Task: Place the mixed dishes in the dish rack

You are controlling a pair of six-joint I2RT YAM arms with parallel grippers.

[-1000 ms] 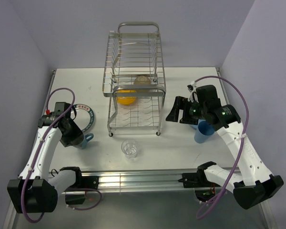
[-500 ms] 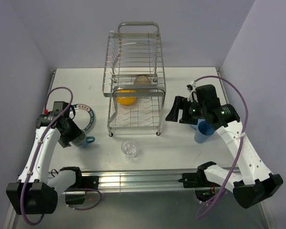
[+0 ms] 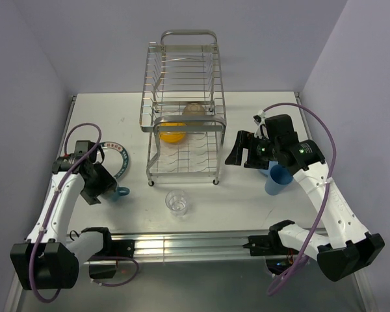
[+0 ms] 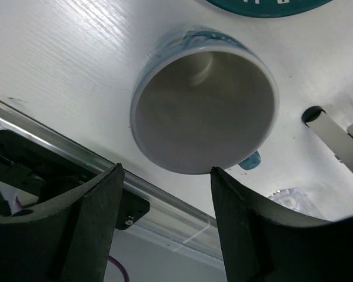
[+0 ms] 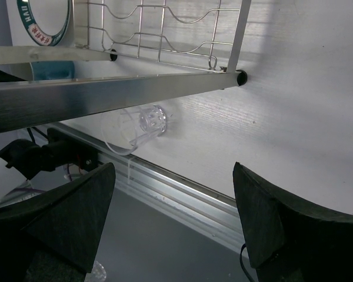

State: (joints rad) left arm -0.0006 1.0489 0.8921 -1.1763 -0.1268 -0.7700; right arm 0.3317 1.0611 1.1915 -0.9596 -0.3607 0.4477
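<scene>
Rack [image 3: 185, 117]: bowl [image 3: 172, 135] in | surface [image 3: 247, 201]: mug [image 4: 203, 111], glass [image 3: 177, 201], cup [image 3: 277, 181], plate [image 3: 122, 162] to go | L pincer [image 4: 165, 170], R pincer [image 5: 173, 167] released, empty

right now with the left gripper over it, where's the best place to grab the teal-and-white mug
Probably the wall at the rim, from straight above. The teal-and-white mug stands upright with its mouth open towards the left gripper. One finger could go inside and one outside, on a side away from the handle.
</scene>
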